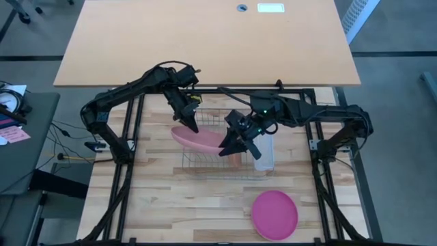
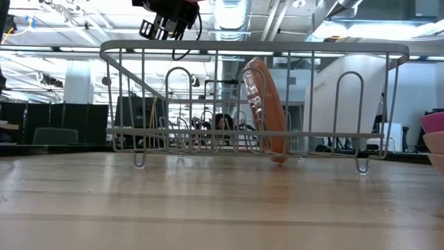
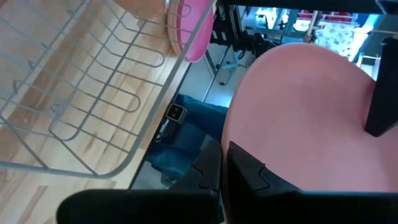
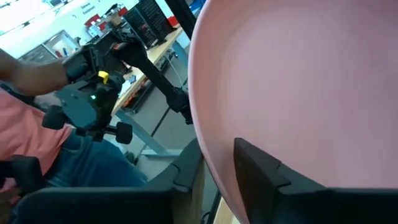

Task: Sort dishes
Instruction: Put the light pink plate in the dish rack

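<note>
Over the wire dish rack (image 1: pixel 222 157) on the wooden desk (image 1: pixel 171 205), both my claws meet on one pale pink round plastic plate (image 1: pixel 198 140), which hangs in the air above the rack. My left claw (image 1: pixel 190 123) is pressed together on the plate's rim, the disc spreading out just ahead of its fingers (image 3: pixel 249 177). My right claw (image 1: pixel 232 145) sits at the opposite edge with a finger (image 4: pixel 267 171) lying against the pink face; it looks to be nipping the rim, though I cannot tell for certain that it grips. Below my right claw, a salmon-orange round plastic plate (image 2: pixel 266 111) stands on edge between the rack's wires, and well beyond it, toward the desk's near corner, a bright magenta round plastic plate (image 1: pixel 274 214) lies flat. I judge these plates light, stiff and slick-surfaced, unlikely to break but apt to pivot or slide from a shallow pinch, so the rim is the place to hold, bitten deep.
</note>
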